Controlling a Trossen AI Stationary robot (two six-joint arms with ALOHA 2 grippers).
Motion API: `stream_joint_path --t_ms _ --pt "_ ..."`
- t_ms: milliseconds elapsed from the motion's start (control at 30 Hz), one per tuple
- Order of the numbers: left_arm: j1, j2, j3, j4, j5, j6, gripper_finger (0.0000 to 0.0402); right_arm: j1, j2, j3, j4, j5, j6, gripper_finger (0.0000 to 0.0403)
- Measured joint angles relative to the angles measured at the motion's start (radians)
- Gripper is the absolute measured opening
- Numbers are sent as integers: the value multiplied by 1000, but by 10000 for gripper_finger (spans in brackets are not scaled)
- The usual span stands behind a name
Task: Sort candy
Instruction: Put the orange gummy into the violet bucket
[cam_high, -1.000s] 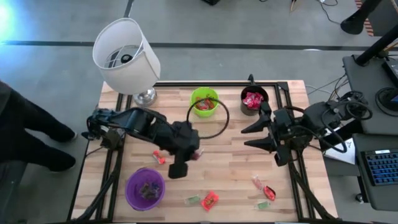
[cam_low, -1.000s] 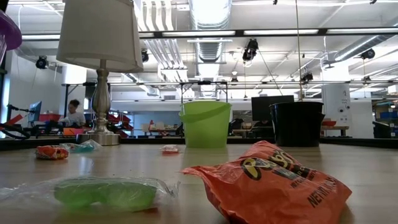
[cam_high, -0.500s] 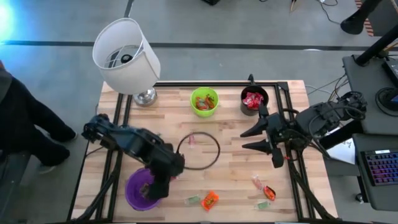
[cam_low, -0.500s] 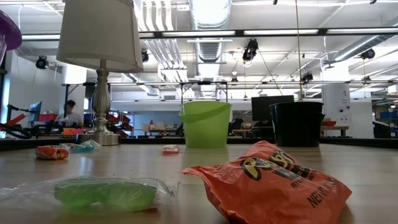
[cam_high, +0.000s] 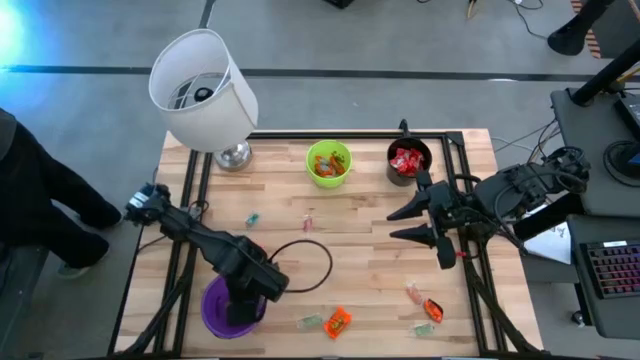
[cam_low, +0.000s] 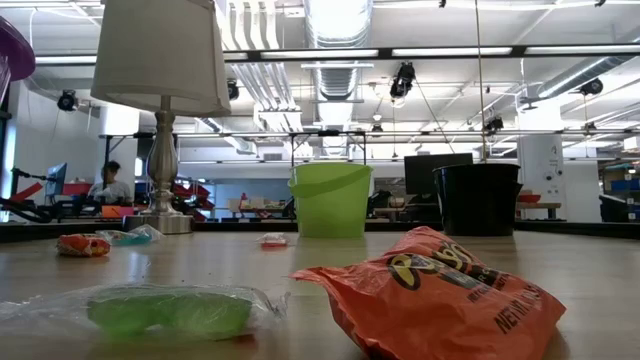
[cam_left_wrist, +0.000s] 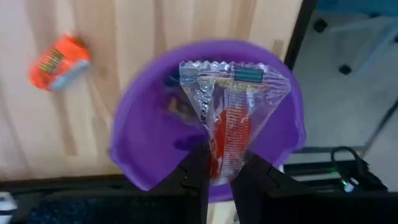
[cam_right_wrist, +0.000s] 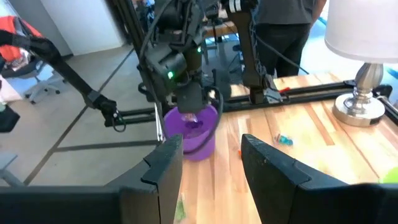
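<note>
My left gripper (cam_left_wrist: 217, 163) hangs above the purple cup (cam_high: 218, 312) at the table's near left, shut on a clear crinkly candy packet (cam_left_wrist: 233, 102) with a red sweet inside. The cup holds dark candy. My right gripper (cam_high: 392, 224) waits open over the table's right half, touching nothing. Loose candy lies on the wood: an orange packet (cam_high: 338, 320), a green one (cam_high: 310, 321), red and pink ones (cam_high: 425, 305), and small pieces (cam_high: 252, 218). The low view shows the green candy (cam_low: 165, 310) and the orange packet (cam_low: 440, 295) up close. My left gripper pinches the clear packet between its two fingers by the end nearest the wrist (cam_left_wrist: 224, 152). The fingers come from above, pointing steeply down. The rest of the packet sticks out past the fingertips over the purple cup's opening (cam_left_wrist: 155, 124), clear of the cup and the table.
A green cup (cam_high: 329, 163) and a black cup (cam_high: 407, 160), both with candy inside, stand at the far edge. A lamp (cam_high: 205, 90) stands at the far left corner. A black cable loop (cam_high: 312, 262) lies mid-table. A person (cam_high: 35, 205) stands past the left edge.
My left gripper has gone from the table's middle toward the near left corner and down, tipping to point steeply down, and now hangs over the purple cup. It has stayed shut on the clear packet, which travelled with it. The cable loop has trailed after it.
</note>
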Motion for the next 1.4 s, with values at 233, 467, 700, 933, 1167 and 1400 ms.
stream_joint_path --t_ms 233,467,700,933,1167,1400 --pt "-36 -33 -94 29 47 -35 35 0 0 -2 -54 0 34 150" --pt "-45 -7 -99 2 68 -33 54 0 0 -2 -53 0 34 153" --pt "-47 -8 -91 -23 106 -27 115 0 0 -3 -99 0 59 175" --pt "-48 -8 -58 -22 -99 -48 150 0 13 -13 -253 0 93 184" --pt "-49 -8 -9 -5 -578 -124 146 0 57 -45 -288 -37 108 180" --pt "-34 -8 94 18 -830 -128 146 13 107 -48 -484 -158 343 180"
